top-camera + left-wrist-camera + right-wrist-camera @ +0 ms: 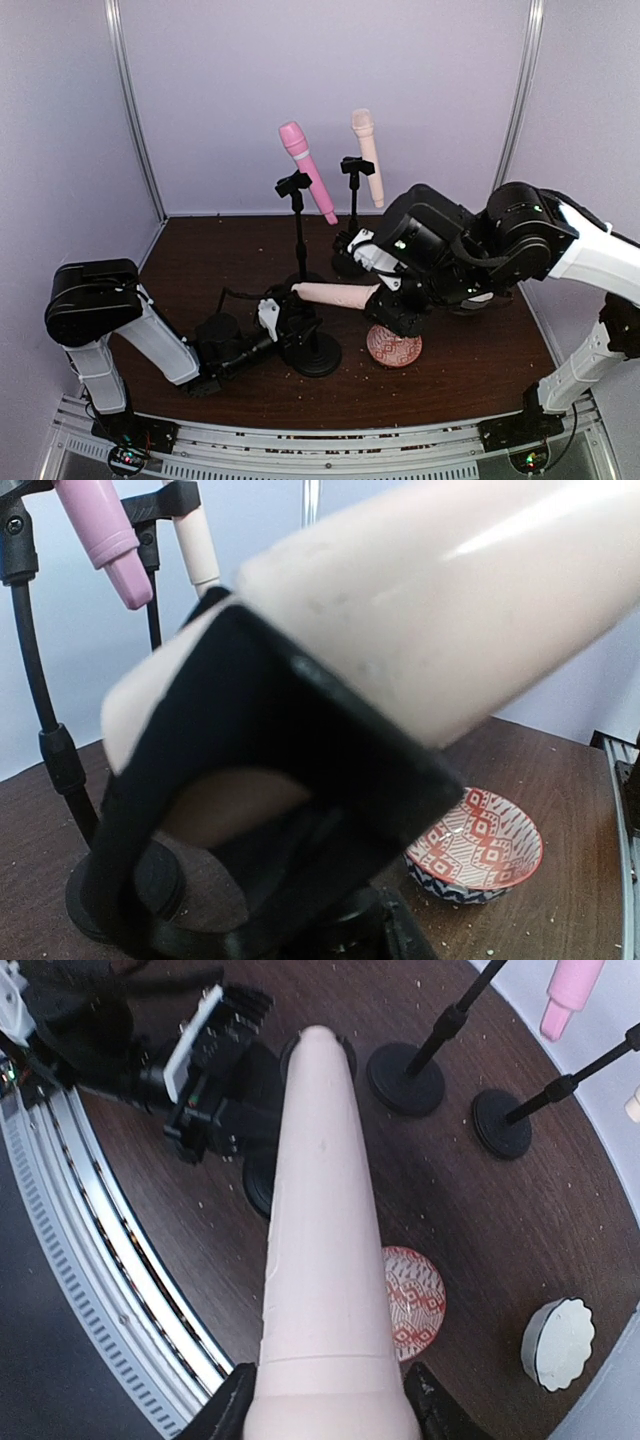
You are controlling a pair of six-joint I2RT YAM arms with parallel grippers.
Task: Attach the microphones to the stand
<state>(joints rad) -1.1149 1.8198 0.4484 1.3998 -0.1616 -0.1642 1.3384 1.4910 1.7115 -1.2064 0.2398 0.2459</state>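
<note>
Last step I reckon: right tool (330, 1402) is clamped on the third cream mic (335, 294), tilted above the worktop (480, 340), tail nosing into the free stand (315, 355)'s clip (300, 740), left tool (268, 318) alongside (can't tell its grip), so next is a straight push home.

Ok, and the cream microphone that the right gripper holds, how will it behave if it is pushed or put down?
Probably stiff: the cream microphone juts straight out of the right gripper without sagging. Its glossy, tapered body may slip in that grip under a push. Being round, it would likely roll if laid on the table.
</note>
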